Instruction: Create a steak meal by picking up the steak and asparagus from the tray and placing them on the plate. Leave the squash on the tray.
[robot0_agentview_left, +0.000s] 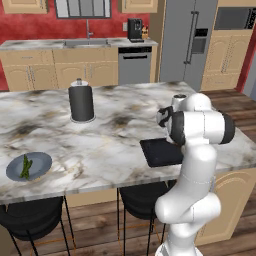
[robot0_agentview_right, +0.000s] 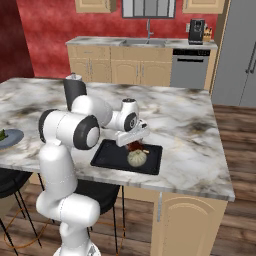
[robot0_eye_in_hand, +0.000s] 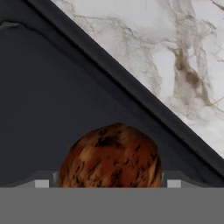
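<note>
Steak (robot0_eye_in_hand: 110, 155) lies on the black tray (robot0_eye_in_hand: 52, 100), at six o'clock in the hand view, squarely between the gripper (robot0_eye_in_hand: 108, 183) fingertips (robot0_eye_in_hand: 42, 183), which stand apart on either side, not yet clamped.

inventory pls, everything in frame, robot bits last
steak: 1, reddish-brown, on tray, between the gripper's fingertips
squash: 1, pale cream, on tray, next to steak
tray: 1, black, near counter edge
asparagus: green, on plate
plate: 1, grey-blue, far left near edge of counter
canister: 1, dark with pale lid, upright mid-counter
counter: marble island
stools: black, under counter
gripper: 1, low over tray, jaws either side of steak
</note>
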